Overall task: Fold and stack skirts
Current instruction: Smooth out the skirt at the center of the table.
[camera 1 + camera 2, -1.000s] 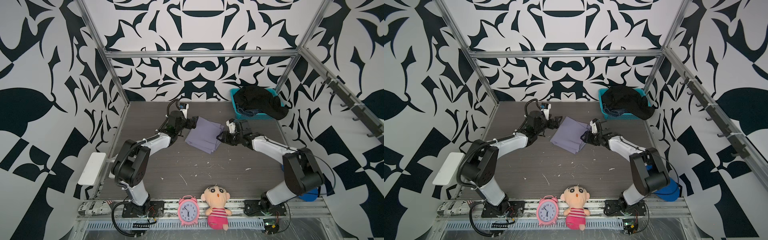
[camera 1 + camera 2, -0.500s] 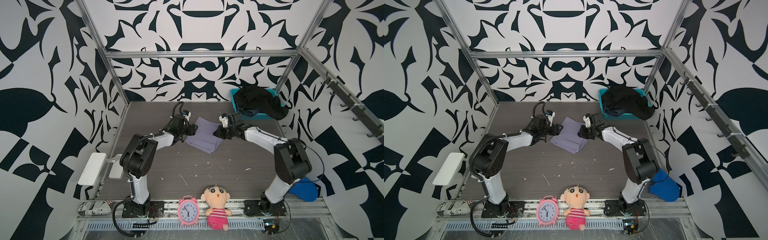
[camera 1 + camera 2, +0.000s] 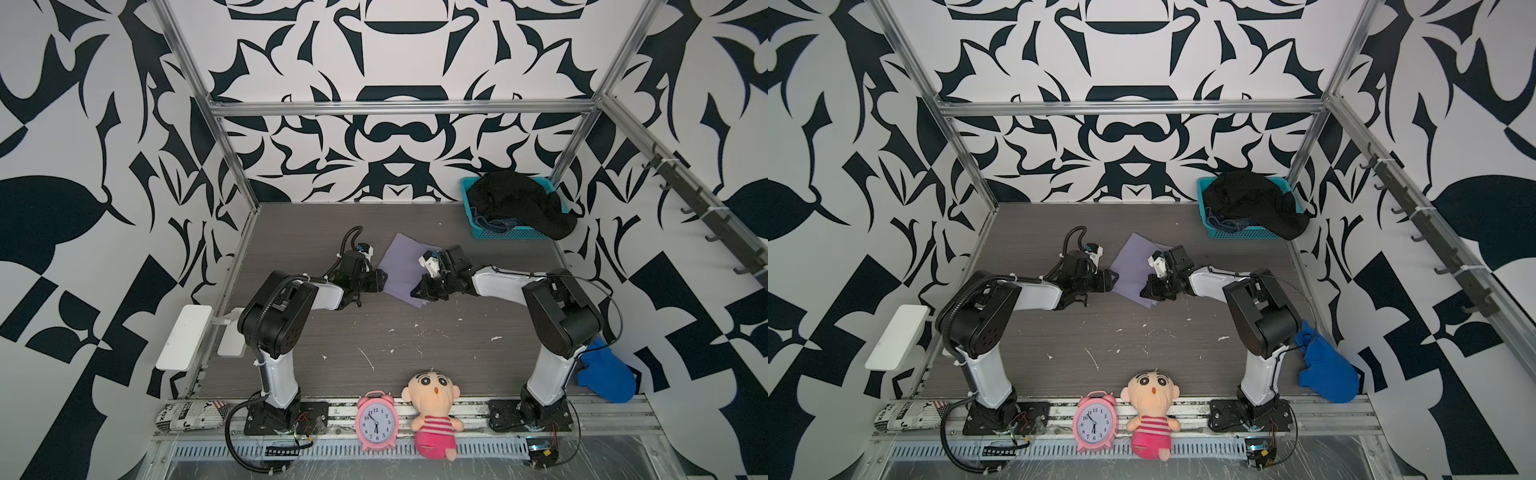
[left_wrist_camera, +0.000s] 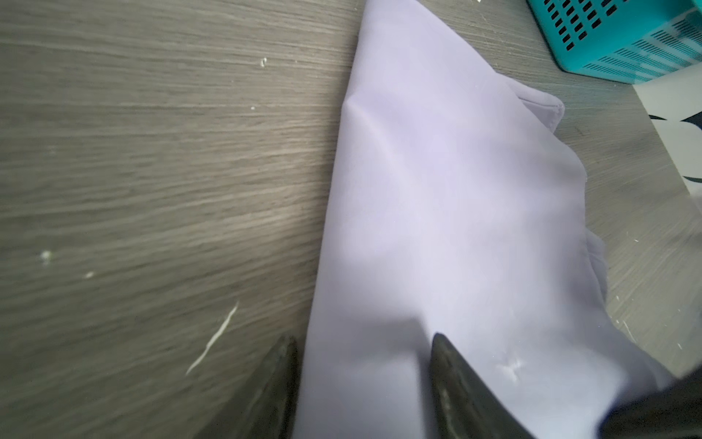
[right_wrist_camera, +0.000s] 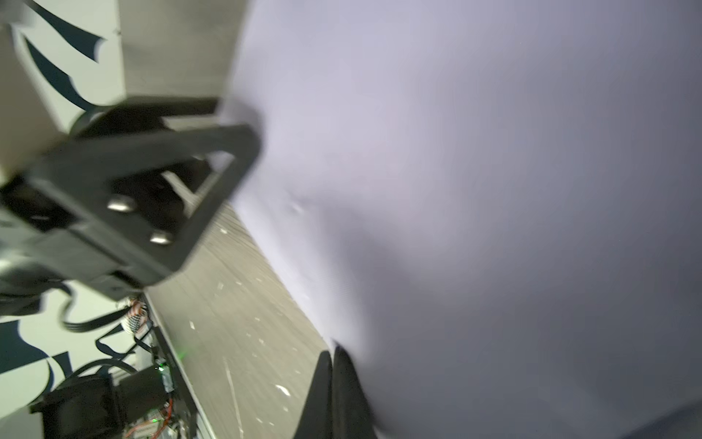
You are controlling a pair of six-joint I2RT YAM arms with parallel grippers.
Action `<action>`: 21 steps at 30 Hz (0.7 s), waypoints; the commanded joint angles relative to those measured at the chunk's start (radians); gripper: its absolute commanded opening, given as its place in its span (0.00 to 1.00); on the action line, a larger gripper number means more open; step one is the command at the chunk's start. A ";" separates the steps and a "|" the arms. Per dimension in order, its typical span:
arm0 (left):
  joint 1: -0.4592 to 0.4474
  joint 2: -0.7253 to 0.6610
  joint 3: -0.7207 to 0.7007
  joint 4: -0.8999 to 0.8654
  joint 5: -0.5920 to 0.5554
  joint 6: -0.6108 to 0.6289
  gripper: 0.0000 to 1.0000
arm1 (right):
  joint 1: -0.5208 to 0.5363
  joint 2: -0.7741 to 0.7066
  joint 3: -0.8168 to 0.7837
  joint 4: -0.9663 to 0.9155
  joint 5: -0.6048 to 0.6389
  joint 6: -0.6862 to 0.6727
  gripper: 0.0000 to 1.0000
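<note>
One lavender skirt (image 3: 401,262) (likely soft, light; grasp edges): left gripper (image 4: 362,338) part-open astride 9 o'clock edge, right gripper (image 5: 330,351) pinched shut on 6 o'clock corner.

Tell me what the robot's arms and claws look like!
The left arm and right arm have chunky black joints joined by smooth white shells. A ribbed black hose runs along the left one; a thin black wire loops beside the right. The left gripper and right gripper are black, with pointed fingers built as open triangular frames.
</note>
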 commanded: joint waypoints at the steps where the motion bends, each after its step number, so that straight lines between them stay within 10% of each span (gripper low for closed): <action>1: -0.002 -0.018 -0.038 -0.061 -0.033 -0.025 0.59 | -0.001 0.027 -0.027 0.063 -0.005 -0.037 0.00; 15: -0.001 -0.283 -0.085 -0.156 -0.086 0.020 0.60 | -0.002 -0.027 -0.021 0.048 0.005 -0.068 0.00; 21: 0.115 -0.395 0.059 -0.223 -0.017 -0.004 0.88 | -0.002 -0.091 0.026 -0.011 -0.009 -0.081 0.00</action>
